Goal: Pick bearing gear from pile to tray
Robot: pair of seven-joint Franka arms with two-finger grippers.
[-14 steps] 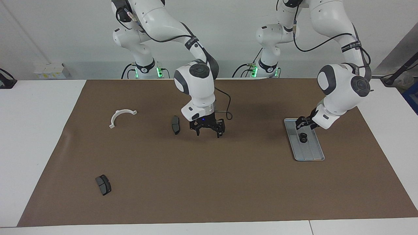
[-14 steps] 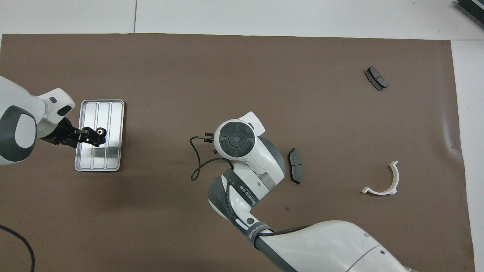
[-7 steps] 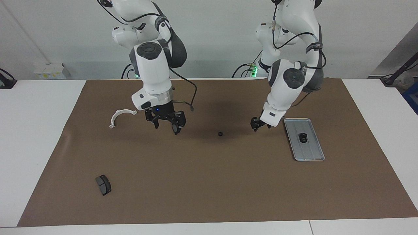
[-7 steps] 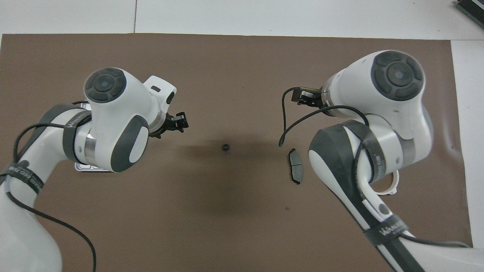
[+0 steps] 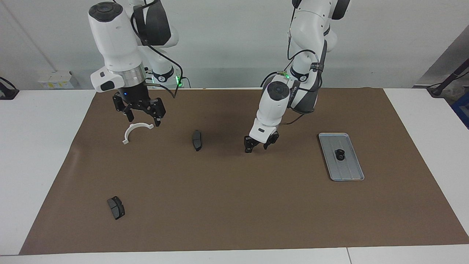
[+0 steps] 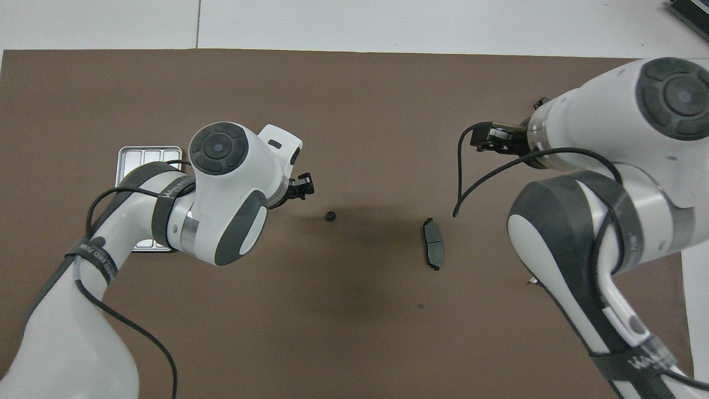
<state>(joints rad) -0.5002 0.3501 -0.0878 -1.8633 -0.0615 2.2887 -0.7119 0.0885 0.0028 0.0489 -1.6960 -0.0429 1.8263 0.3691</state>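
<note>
Loose gear (image 6: pixel 330 216): you'll find a small black round gear lying alone on the brown mat (image 5: pixel 234 205), between the tray and the nearer brake pad; in the facing view the left gripper hides it.
Left gripper (image 5: pixel 259 145): it hangs low over the loose gear, its two dark fingers apart and pointing down. You can see nothing held between them, and whether they touch the gear I cannot tell.
Tray (image 5: pixel 348 172): flat, rectangular, silver-grey metal with rounded corners, a raised rim and lengthwise ridges, lying toward the left arm's end of the table.
Gear in tray (image 5: pixel 340 154): one small black round gear lies on the ridged floor, at about the middle of the tray.
Right gripper (image 5: pixel 141 115): it is raised over the mat, farther from the robots than the white bracket, jaws spread wide and empty.
White bracket (image 5: pixel 136 131): a smooth white half-ring with small end tabs, flat on the mat.
Nearer brake pad (image 5: pixel 196 140): dark grey, curved, flat plate beside the loose gear, toward the right arm's end.
Farther brake pad (image 5: pixel 116 207): dark grey, lying well apart from the others, farther from the robots.
</note>
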